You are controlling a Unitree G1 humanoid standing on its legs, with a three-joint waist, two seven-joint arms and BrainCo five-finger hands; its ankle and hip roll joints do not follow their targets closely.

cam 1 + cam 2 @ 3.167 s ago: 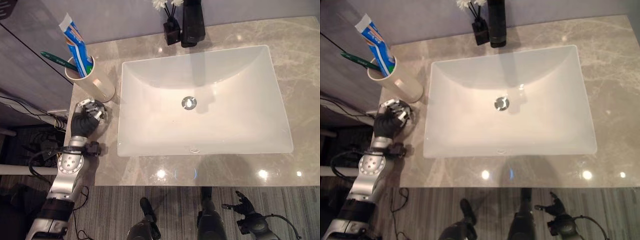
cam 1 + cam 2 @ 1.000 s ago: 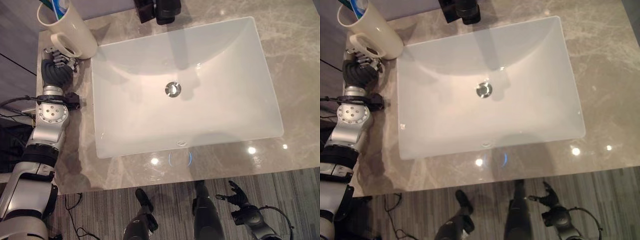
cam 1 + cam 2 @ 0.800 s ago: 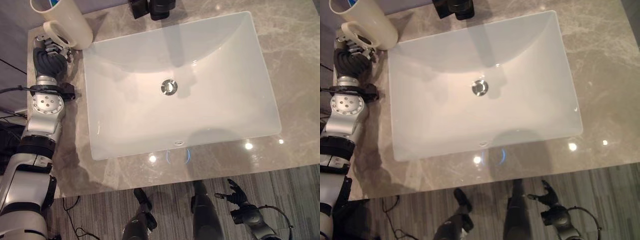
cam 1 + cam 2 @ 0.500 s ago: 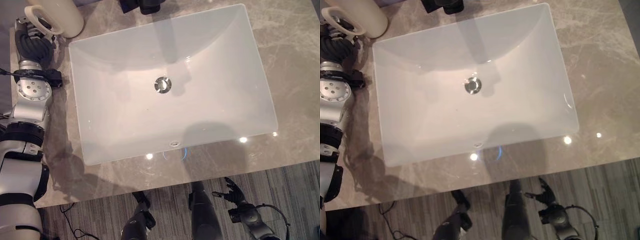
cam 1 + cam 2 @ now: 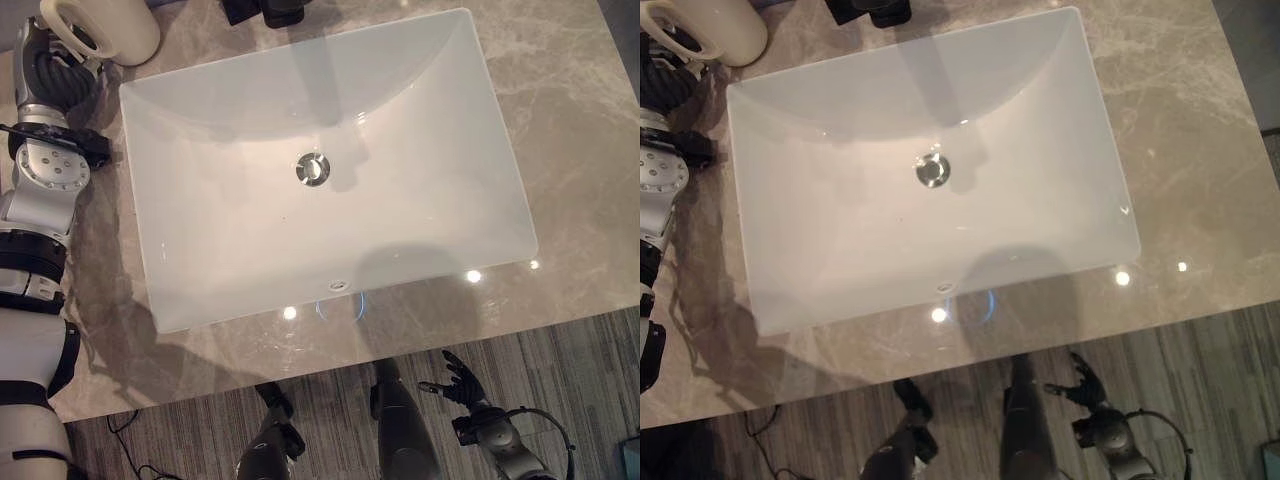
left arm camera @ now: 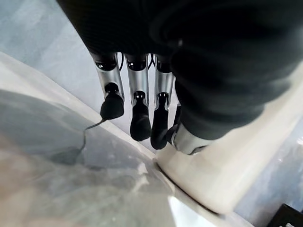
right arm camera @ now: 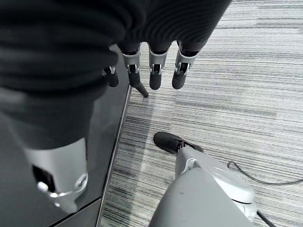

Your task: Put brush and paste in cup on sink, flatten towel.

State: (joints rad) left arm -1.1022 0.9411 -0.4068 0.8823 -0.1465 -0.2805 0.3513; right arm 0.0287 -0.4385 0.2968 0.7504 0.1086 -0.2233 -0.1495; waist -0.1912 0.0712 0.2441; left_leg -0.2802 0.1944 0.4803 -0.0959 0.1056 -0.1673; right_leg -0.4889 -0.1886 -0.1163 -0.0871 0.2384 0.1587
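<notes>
Resting beside the cup (image 5: pixel 100 25), left hand (image 5: pixel 55 75) has its fingers (image 6: pixel 137 106) curled closed, holding it by the handle; thumb side sits against the cup wall. Since 3 s ago the whole view has swung right, cup now at the frame corner, hand beside it as before. Brush and paste tops are cut off; likely inside. Cup stands left-rear of the sink (image 5: pixel 320 160). Right hand (image 5: pixel 460 380) hangs below the counter (image 5: pixel 570 130), fingers loosely spread. No towel seen.
</notes>
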